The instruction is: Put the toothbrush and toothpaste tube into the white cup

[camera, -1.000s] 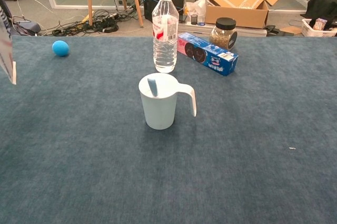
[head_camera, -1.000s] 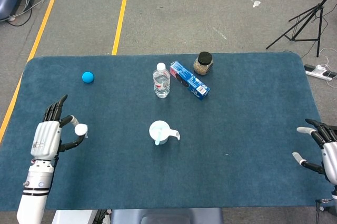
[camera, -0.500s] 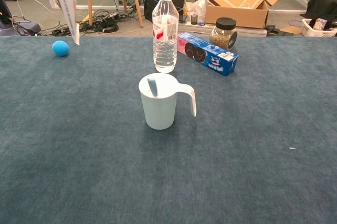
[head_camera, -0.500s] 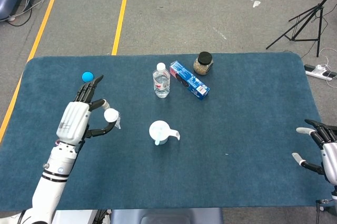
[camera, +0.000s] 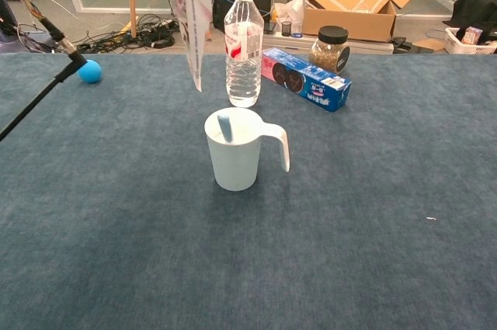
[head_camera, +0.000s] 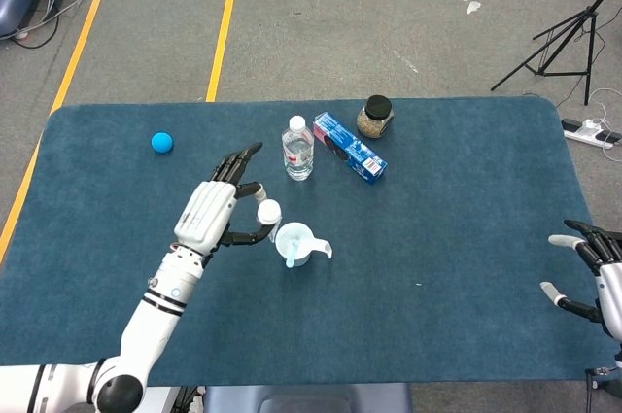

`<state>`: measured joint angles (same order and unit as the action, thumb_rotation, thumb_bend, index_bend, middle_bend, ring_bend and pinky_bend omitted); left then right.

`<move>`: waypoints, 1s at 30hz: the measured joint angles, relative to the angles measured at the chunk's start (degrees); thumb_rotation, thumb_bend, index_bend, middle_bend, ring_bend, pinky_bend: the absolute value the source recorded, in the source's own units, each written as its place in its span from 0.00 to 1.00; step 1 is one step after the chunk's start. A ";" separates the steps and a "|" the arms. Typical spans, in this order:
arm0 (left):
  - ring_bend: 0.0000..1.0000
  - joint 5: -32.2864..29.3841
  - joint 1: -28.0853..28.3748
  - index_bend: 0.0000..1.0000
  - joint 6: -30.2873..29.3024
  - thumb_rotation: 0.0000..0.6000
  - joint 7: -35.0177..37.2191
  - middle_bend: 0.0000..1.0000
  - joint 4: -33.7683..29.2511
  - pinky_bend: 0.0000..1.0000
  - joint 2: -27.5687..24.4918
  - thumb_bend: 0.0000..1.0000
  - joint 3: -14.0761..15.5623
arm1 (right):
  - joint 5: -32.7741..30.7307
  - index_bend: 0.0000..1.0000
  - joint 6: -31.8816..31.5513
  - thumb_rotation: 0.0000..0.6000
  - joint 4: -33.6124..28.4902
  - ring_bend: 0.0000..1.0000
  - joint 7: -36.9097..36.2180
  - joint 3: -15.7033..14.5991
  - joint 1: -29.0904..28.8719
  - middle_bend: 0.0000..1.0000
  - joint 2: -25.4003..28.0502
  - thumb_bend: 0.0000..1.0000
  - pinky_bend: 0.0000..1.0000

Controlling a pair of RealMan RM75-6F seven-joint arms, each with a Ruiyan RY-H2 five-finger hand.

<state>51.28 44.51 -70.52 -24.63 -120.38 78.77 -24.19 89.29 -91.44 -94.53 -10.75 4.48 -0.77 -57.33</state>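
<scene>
The left hand (head_camera: 219,214) is up in the air above the middle of the desk (head_camera: 466,267), and it holds the toothpaste tube (camera: 196,23) between its thumb and fingers. The tube hangs straight down, with its white cap on top. In the chest view its flat bottom end hangs just above and a bit to the left of the white cup (camera: 235,150), and it is not inside the cup. The white cup stands upright in the middle of the desk, with its handle pointing to the right. The toothbrush (camera: 224,127) is already in the cup; only its light blue end shows inside the rim. Right behind the cup, toward the far edge, stands a clear water bottle (camera: 244,44) with a white lid, close beside the hanging tube. Next to the bottle lies a blue cookie box (camera: 305,78), and behind that box stands a small jar (camera: 330,49) with a black lid. A blue ball (head_camera: 162,142) sits well apart, near the far left corner. The right hand (head_camera: 593,272) is by the right edge of the desk with its fingers spread and nothing in it.
</scene>
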 measured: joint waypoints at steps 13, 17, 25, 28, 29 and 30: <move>0.01 -3.19 4.82 0.63 0.87 1.00 -0.92 0.03 6.27 0.05 6.35 0.46 1.56 | -0.01 0.35 -0.20 1.00 0.37 0.19 -2.47 -0.01 0.18 0.23 0.76 0.11 0.45; 0.01 -3.58 5.84 0.63 1.05 1.00 -1.20 0.03 7.30 0.05 7.62 0.46 1.90 | 0.01 0.35 -0.25 1.00 0.39 0.19 -2.97 -0.04 0.23 0.23 0.91 0.11 0.45; 0.01 -4.71 7.46 0.63 1.47 1.00 -1.51 0.03 9.63 0.05 9.81 0.46 2.40 | 0.09 0.35 -0.58 1.00 0.51 0.19 -4.22 -0.05 0.43 0.23 1.24 0.11 0.45; 0.01 -5.13 8.11 0.63 1.82 1.00 -1.56 0.03 10.71 0.05 10.66 0.46 2.47 | 0.02 0.35 -0.57 1.00 0.54 0.19 -4.40 -0.02 0.43 0.23 1.27 0.11 0.45; 0.01 -5.21 8.28 0.63 1.91 1.00 -1.57 0.03 11.01 0.05 10.88 0.46 2.52 | 0.00 0.35 -0.57 1.00 0.55 0.19 -4.43 0.00 0.43 0.23 1.28 0.11 0.45; 0.01 -5.24 8.40 0.63 1.95 1.00 -1.57 0.03 11.29 0.05 11.07 0.46 2.58 | -0.01 0.35 -0.59 1.00 0.55 0.19 -4.50 0.00 0.44 0.23 1.28 0.11 0.45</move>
<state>46.04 52.91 -68.57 -26.21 -109.09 89.84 -21.61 89.28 -92.04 -93.98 -15.25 4.48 -0.33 -56.05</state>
